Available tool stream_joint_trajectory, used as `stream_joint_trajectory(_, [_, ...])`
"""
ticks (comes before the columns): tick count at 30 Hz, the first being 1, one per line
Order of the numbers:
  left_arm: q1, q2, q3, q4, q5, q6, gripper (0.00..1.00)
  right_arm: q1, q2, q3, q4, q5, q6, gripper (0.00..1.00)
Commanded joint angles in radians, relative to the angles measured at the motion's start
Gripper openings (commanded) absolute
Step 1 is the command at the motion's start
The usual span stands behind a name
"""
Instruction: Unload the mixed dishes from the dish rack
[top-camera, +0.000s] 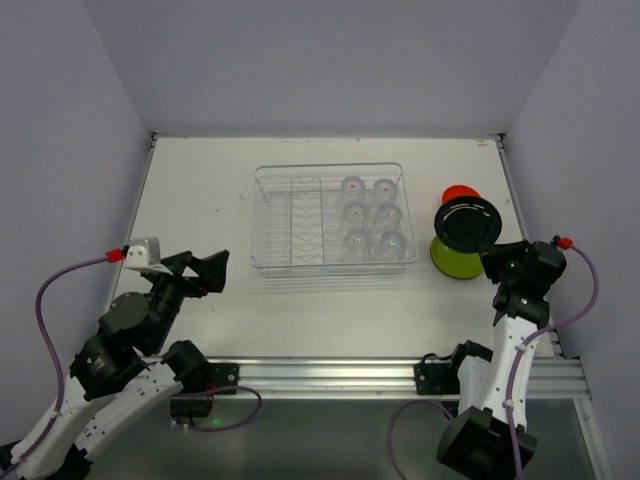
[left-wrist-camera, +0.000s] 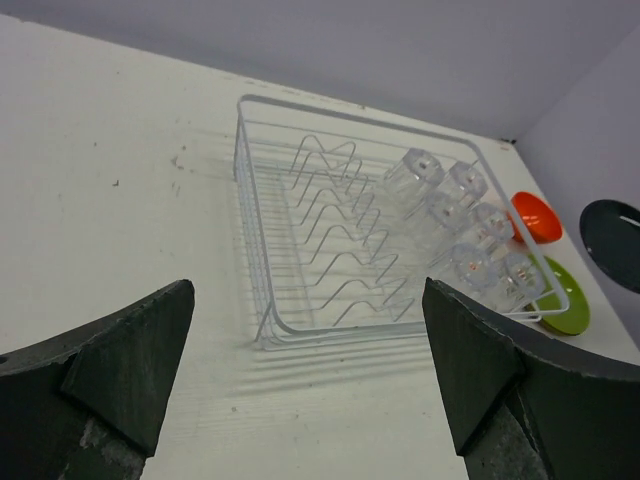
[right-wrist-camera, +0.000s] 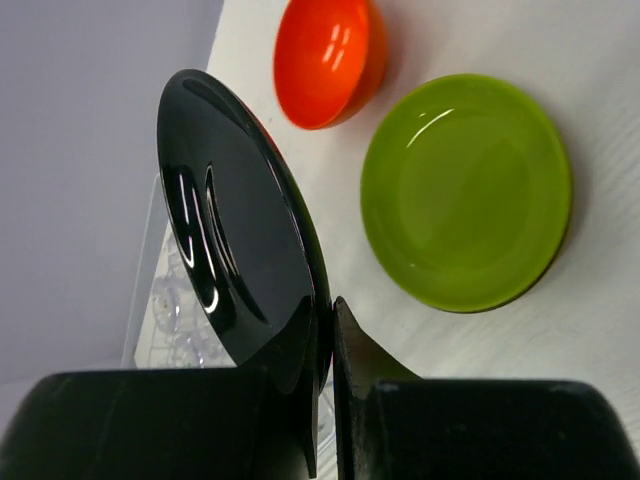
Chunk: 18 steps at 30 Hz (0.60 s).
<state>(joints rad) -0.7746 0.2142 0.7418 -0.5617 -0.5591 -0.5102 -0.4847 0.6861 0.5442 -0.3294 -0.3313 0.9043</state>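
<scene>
The clear dish rack (top-camera: 290, 260) stands mid-table and holds several small clear cups (top-camera: 370, 215) in its right half; its plate slots are bare. It also shows in the left wrist view (left-wrist-camera: 262, 330) with the cups (left-wrist-camera: 455, 205). My right gripper (top-camera: 488, 243) is shut on the rim of a black plate (top-camera: 468, 222), held on edge above the table right of the rack; its black upper face faces the camera (right-wrist-camera: 235, 230). The lime-green plate (right-wrist-camera: 465, 190) and the orange bowl (right-wrist-camera: 325, 60) lie on the table beside it. My left gripper (top-camera: 222, 270) is open and empty, left of the rack.
Pale lavender-grey walls close in the table on the left, back and right. An aluminium rail (top-camera: 330, 375) runs along the near edge between the arm bases. The green plate (top-camera: 455, 262) and the orange bowl (top-camera: 458, 192) lie near the right table edge.
</scene>
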Motion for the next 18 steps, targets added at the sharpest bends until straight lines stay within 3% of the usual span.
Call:
stream_joint_trajectory(1, [0.001,-0.039,-0.102,0.078,0.022,0.084,1.0,-0.017,-0.013,0.01,0.023,0.167,0.008,0.0])
stream_joint_trajectory(6, [0.001,0.013,-0.093,0.036,-0.004,0.101,1.0,-0.028,0.113,0.025,0.036,0.199,-0.03,0.0])
stream_joint_trajectory(18, [0.001,0.045,-0.105,0.04,0.027,0.101,1.0,-0.038,0.282,-0.115,0.21,0.227,-0.064,0.0])
